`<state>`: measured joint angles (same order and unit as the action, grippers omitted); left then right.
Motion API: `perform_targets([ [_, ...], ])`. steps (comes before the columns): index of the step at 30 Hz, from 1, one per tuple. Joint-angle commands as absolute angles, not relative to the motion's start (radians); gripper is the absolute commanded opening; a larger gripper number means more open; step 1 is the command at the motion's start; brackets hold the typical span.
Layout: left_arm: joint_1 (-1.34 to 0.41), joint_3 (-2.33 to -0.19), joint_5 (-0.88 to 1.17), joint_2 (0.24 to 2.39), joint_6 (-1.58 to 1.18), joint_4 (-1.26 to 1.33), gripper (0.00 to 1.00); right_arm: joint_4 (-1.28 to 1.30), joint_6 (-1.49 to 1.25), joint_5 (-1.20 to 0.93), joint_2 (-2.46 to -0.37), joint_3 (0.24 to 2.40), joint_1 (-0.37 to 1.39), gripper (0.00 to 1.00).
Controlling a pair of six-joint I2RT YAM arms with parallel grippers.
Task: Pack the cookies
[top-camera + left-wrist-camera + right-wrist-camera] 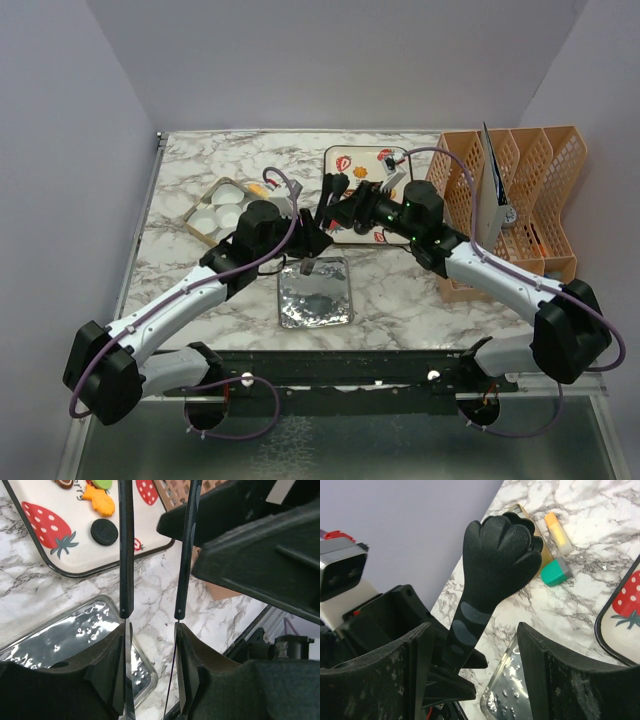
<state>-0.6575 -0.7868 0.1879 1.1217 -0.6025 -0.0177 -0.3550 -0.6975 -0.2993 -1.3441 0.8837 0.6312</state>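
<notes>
The cookies lie on a white strawberry-print tray: a black one, an orange one, and a green and a brown one at the top edge. My left gripper is shut on black tongs. Their two thin arms run up from its fingers towards the tray. The tongs end in a cat-paw tip. My right gripper stands open around the tongs' shaft, which runs close to its left finger. From above, both grippers meet over the tray's near left corner.
A shiny foil tray lies in front of the grippers. A tin with white paper cups sits at the left. An orange stick and a teal piece lie beside it. An orange rack stands at the right.
</notes>
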Motion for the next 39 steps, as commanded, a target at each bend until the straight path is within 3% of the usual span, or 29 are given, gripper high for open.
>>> perform_targets([
  [1,-0.683,-0.848,0.209,1.143,-0.506,-0.095,0.43,-0.360,-0.765,-0.277,-1.380,0.908,0.630,0.74],
  [17,-0.730,-0.856,0.116,1.092,-0.410,-0.125,0.43,-0.370,-0.950,-0.155,-1.390,0.793,0.630,0.74],
  [27,-0.731,-0.835,0.082,1.077,-0.413,-0.100,0.43,-0.398,-1.003,-0.184,-1.390,0.761,0.630,0.74],
  [39,-0.731,-0.909,-0.065,1.144,-0.406,-0.277,0.43,-0.268,-0.737,-0.023,-1.151,0.750,0.630,0.88],
])
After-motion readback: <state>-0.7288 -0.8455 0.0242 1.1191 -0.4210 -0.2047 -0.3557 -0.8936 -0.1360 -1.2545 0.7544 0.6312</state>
